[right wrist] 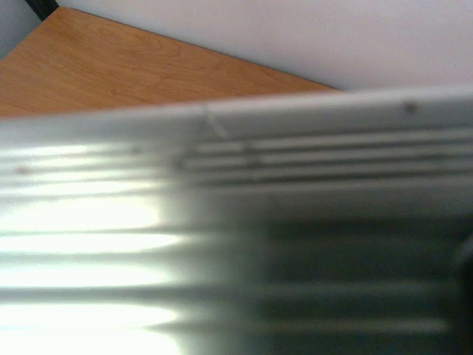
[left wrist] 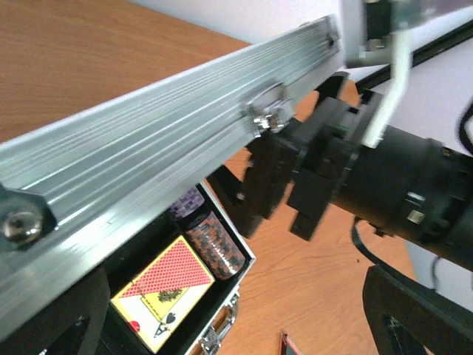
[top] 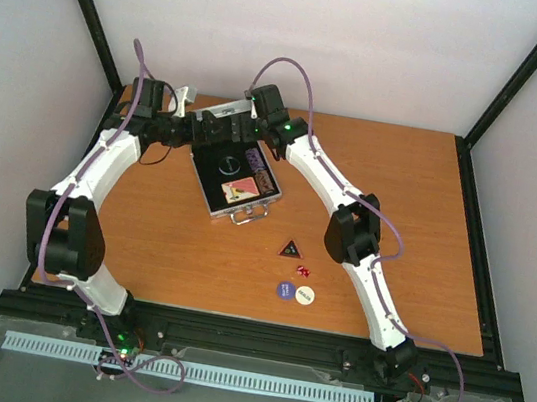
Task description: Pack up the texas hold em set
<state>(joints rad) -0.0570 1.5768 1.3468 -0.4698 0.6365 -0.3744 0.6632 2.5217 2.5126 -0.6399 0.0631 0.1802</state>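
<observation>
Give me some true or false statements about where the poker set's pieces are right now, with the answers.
1. The small silver aluminium case has its lid shut. False: the lid stands raised and the inside shows.
2. The pink-orange card box lies inside the case. True.
3. The black triangle is packed in the case. False: it lies on the wooden table, apart from the case.
4. The blue round disc and the white round disc lie side by side on the table. True.
5. The red dice sit on the card box. False: they lie on the table between the triangle and the discs.
</observation>
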